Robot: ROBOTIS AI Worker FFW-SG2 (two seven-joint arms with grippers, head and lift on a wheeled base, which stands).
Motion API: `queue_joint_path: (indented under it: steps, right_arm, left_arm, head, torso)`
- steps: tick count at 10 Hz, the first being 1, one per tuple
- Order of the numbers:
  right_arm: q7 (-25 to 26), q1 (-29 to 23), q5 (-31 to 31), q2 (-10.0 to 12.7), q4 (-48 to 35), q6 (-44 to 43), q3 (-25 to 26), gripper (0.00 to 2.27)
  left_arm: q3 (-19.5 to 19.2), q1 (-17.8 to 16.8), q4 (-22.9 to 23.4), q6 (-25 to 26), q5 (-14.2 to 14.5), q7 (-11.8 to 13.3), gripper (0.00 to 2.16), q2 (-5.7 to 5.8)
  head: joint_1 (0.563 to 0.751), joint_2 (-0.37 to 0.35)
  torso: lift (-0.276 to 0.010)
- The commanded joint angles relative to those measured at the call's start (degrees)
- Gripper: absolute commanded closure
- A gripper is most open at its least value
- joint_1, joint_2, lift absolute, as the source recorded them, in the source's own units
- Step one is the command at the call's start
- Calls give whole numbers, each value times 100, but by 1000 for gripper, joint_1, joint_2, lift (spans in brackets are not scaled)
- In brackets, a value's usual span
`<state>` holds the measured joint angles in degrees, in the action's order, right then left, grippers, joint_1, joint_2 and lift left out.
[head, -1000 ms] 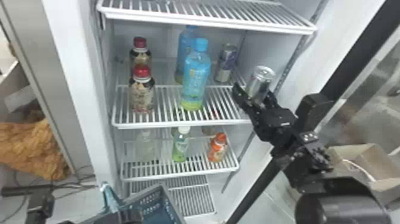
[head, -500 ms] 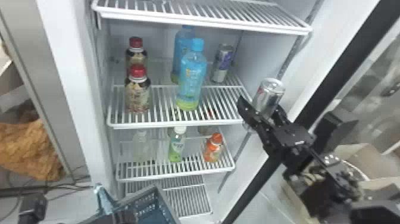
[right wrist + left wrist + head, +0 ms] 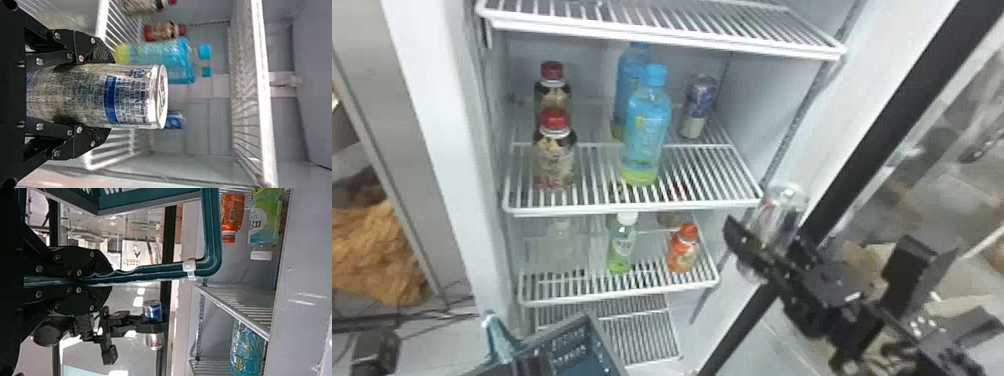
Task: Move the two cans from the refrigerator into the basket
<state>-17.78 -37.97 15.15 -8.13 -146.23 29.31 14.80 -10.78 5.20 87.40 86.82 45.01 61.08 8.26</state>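
Observation:
In the head view my right gripper [image 3: 771, 246] is shut on a silver can [image 3: 780, 212], outside the right front end of the middle shelf. My right gripper [image 3: 110, 96] clasps the can [image 3: 135, 96] between both fingers in the right wrist view. The other can [image 3: 699, 107] stands at the right rear of that shelf. Low in the head view, my left gripper [image 3: 533, 367] is partly cut off beside the basket [image 3: 592, 345]. In the left wrist view my left gripper [image 3: 94, 280] is shut on the teal basket handle [image 3: 156, 271].
Two blue bottles stand left of the shelf can, the front one [image 3: 646, 135] nearer the shelf edge. Red-capped bottles [image 3: 554, 155] stand farther left. Lower down are a green bottle [image 3: 622, 247] and an orange bottle [image 3: 683, 250]. The black-edged door [image 3: 872, 110] stands open at right.
My right gripper has moved down and to the right, away from the shelf, with the can in it. The refrigerator has shifted slightly left in the head view.

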Motion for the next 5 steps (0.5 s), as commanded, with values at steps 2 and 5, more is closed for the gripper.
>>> queue_joint_path:
  steps: [2,5]
  right_arm:
    - [-401,-337,73,92,-276,641,-6,1280]
    - [-964,-351,-121,233,-248,1400,-29,1280]
  left_arm:
    - [38,-28,0,23,0,-17,1191,0]
    - [61,-42,0,23,35,-35,1191,0]
  head:
    - [695,-269]
    - [695,-242]
  torso:
    - [-25]
    - [-25]
